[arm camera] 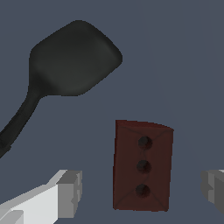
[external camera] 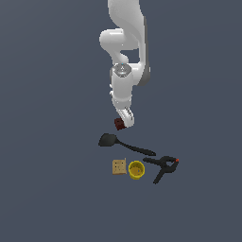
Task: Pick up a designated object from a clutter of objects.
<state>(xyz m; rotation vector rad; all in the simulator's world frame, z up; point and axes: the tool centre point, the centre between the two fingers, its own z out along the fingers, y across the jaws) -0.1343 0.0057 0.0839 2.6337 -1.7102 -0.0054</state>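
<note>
Brick [arm camera: 142, 165] position is the governing relation: in the wrist view I am seeing the dark red-brown block sitting between the two fingertips [arm camera: 70, 192], nearer neither pad clearly, with open gaps on both sides and no contact. Its long axis, marked by a row of three round holes, is running across the line joining the pads, so the fingers are facing its two long sides. I am judging that a straight descent followed by a squeeze is what the grasp calls for.

I am reading the gripper [external camera: 125, 119] as spread wide and holding nothing. In the exterior view it is hovering just above the brick, which is lying at the far end of the clutter, just beyond the spatula [external camera: 124, 144] blade.

Count, as I am seeing it: one brick, one black spatula, one tan square block [external camera: 119, 167], one yellow cup [external camera: 136, 169], one black clamp [external camera: 163, 167] with orange tips. The tan block and the cup are sitting side by side, nearer than the spatula; the clamp is lying to the exterior view's right of them.
</note>
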